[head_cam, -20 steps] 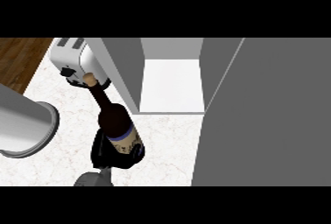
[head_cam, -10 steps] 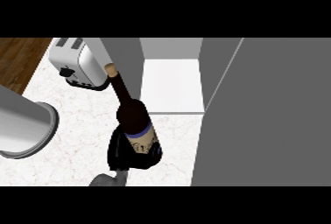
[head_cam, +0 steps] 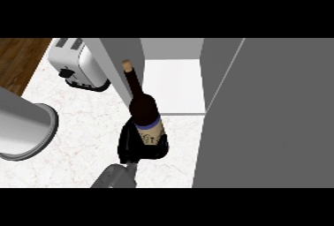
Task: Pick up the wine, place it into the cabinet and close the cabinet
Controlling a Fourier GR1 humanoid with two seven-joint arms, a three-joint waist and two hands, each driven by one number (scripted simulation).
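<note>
The left hand (head_cam: 132, 149) is wrapped round the lower part of the wine bottle (head_cam: 143, 108). Its black fingers curl about the base so that the bottom of the glass is hidden, and its grey forearm (head_cam: 114, 176) comes up from the lower edge just left of centre. At the far left a strip of brown wooden floor (head_cam: 20, 62) shows beyond the counter's edge. Below it a large grey cylinder with a pale rim (head_cam: 23, 128) fills the left margin over the white marbled counter (head_cam: 85, 128); what it is cannot be told. Further right, a silver toaster (head_cam: 78, 66) with two slots on top and a dark knob on its side stands on the counter, near the cabinet's left side panel (head_cam: 120, 62). The bottle is held above the counter just in front of the cabinet opening, not yet inside. It is dark, with a pale label edged in blue (head_cam: 150, 132) just above the fingers, and its neck runs up the view, leaning slightly left. The cork (head_cam: 127, 65) shows against the grey inner face of that side panel; whether it touches cannot be told. Right of the neck lies the cabinet's white inner floor (head_cam: 175, 88), with nothing standing on it. The cabinet door (head_cam: 274, 114) is swung open, a wide grey slab covering the right of the view.
</note>
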